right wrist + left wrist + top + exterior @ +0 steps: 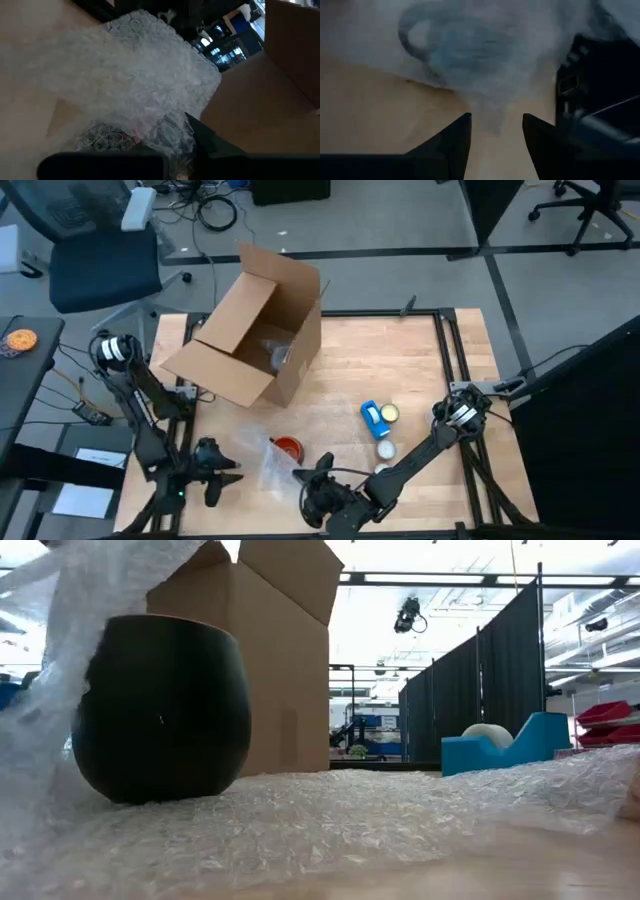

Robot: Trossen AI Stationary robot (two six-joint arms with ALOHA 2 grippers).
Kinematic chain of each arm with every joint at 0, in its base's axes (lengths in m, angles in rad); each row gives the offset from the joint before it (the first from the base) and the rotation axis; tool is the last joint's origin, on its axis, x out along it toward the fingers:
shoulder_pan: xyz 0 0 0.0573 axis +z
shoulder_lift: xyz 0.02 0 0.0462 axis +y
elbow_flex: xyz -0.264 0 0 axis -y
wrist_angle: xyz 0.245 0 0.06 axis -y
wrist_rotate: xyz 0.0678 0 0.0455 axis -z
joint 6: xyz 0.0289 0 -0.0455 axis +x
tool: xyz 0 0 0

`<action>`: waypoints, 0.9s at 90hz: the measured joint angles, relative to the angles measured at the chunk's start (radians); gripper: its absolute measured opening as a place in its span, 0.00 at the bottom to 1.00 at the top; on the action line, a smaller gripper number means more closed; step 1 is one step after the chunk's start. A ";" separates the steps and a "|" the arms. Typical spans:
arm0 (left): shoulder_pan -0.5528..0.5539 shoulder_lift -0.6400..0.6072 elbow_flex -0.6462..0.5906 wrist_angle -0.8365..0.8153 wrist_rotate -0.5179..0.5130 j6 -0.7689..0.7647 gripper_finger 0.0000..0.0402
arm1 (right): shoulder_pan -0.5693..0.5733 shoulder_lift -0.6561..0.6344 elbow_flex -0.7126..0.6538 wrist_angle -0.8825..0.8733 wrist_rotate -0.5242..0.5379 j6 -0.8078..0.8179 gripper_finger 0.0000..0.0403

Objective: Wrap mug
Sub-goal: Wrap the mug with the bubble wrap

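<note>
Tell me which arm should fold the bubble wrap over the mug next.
Right, probably. Its end effector sits at the clear bubble wrap sheet's edge beside the dark round mug, seemingly gripping wrap. The left end effector waits open, just off the sheet.

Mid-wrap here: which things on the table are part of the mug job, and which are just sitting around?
In the job:
- mug, dark outside, red inside
- bubble wrap under and around it
- right gripper, by the wrap's edge
- left gripper, jaws apart, facing the mug

Lying about:
- blue tape dispenser
- white tape roll
- open cardboard box, perhaps for packing later
</note>
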 joint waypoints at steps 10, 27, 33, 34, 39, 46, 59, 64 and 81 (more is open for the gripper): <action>0.001 0.001 -0.099 0.221 -0.058 0.002 0.41 | -0.002 0.000 0.000 0.000 -0.016 0.000 0.00; 0.001 0.000 -0.161 0.462 -0.150 0.121 0.41 | -0.003 0.000 0.000 0.000 -0.017 0.000 0.00; 0.001 0.000 -0.161 0.501 -0.181 0.176 0.41 | -0.003 0.000 0.000 0.000 -0.017 0.000 0.00; 0.001 0.000 -0.161 0.508 -0.188 0.182 0.41 | -0.003 0.000 0.000 0.000 -0.017 0.000 0.00; 0.001 0.000 -0.161 0.527 -0.211 0.190 0.41 | -0.003 0.000 0.000 -0.001 -0.018 0.000 0.00; 0.001 0.000 -0.161 0.563 -0.226 0.194 0.39 | -0.003 0.000 0.000 0.002 -0.018 0.000 0.00; 0.001 0.000 -0.147 0.717 -0.220 0.340 0.25 | 0.001 -0.003 0.000 0.085 -0.018 -0.003 0.00; 0.001 0.000 -0.134 0.810 -0.220 0.457 0.14 | 0.003 -0.009 0.000 0.113 -0.019 -0.008 0.00; -0.002 -0.016 -0.120 1.110 -0.282 0.863 0.01 | 0.003 -0.037 0.000 0.109 0.025 -0.008 0.00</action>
